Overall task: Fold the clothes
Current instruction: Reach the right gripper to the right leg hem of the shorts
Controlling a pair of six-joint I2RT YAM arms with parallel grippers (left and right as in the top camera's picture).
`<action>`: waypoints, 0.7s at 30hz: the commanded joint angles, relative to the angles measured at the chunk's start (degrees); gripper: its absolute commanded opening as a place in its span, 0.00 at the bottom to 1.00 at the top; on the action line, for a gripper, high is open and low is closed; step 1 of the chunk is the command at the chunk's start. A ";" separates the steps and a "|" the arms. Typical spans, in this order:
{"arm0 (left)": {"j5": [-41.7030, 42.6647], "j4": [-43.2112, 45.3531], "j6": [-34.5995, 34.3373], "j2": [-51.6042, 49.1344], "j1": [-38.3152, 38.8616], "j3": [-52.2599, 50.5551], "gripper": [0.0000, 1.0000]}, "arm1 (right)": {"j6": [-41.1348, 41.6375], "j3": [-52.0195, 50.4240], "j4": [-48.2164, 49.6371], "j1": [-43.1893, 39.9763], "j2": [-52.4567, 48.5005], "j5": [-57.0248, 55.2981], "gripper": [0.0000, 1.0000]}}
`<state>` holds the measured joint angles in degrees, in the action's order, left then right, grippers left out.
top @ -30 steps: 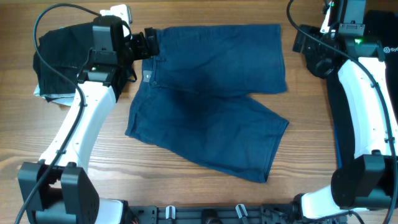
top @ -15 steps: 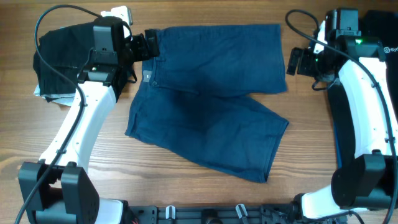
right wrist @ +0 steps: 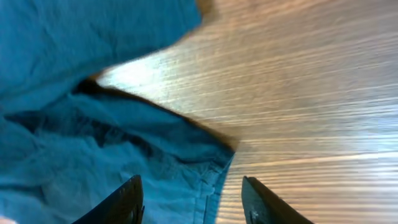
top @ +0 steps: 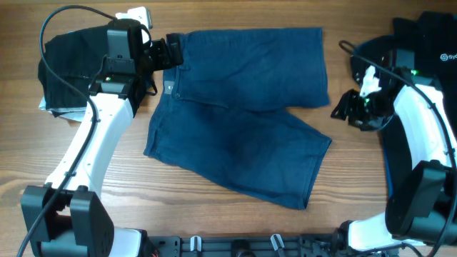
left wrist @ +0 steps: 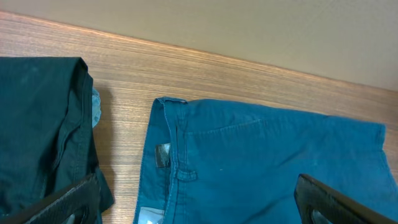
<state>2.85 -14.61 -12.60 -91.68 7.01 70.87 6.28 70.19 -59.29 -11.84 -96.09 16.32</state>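
Having swung in from the tabletop's [top: 357,185] far-right corner, right gripper [top: 341,108] nears the denim shorts [top: 243,107] at a leg hem, jaws apart, seemingly pre-grasp; left gripper [top: 171,50] wide open.

black garment [top: 64,64]: top left, on table [top: 228,221] | black shirt [top: 439,36]: far right edge, white logo

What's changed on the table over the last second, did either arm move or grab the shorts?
The right gripper swung from beside the far corner of the denim shorts toward the robot's own side. It now sits open by the leg hems, gripping nothing. The left gripper stayed open at the waistband, and the shorts lie as before.
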 commanded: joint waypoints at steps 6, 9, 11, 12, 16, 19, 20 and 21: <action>-0.17 0.13 -0.28 0.07 -0.13 0.07 1.00 | -0.44 -14.53 11.87 -0.26 0.72 4.35 0.52; -0.17 0.13 -0.28 0.07 -0.13 0.07 1.00 | 1.84 -17.14 16.09 -0.24 0.72 4.61 0.51; -0.17 0.13 -0.28 0.07 -0.13 0.07 1.00 | 1.84 -17.73 17.00 -0.24 0.72 5.20 0.50; -0.15 0.13 -0.28 0.07 -0.13 0.07 1.00 | 1.84 -17.77 17.03 -0.24 0.72 5.20 0.50; -0.15 0.13 -0.28 0.07 -0.13 0.07 1.00 | 2.73 -18.21 17.11 -0.24 0.72 5.66 0.50; -0.15 0.13 -0.28 0.07 -0.13 0.07 1.00 | 4.24 -19.71 19.21 -0.24 0.72 5.66 0.46; -0.17 0.13 -0.28 0.07 -0.13 0.07 1.00 | 5.53 -20.57 20.61 -0.24 0.72 5.66 0.42; -0.15 0.13 -0.28 0.07 -0.13 0.07 1.00 | 5.92 -21.14 21.66 -0.24 0.72 5.66 0.38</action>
<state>2.83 -14.61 -12.60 -91.68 7.01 70.87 9.04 51.11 -40.01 -11.94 -96.03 20.60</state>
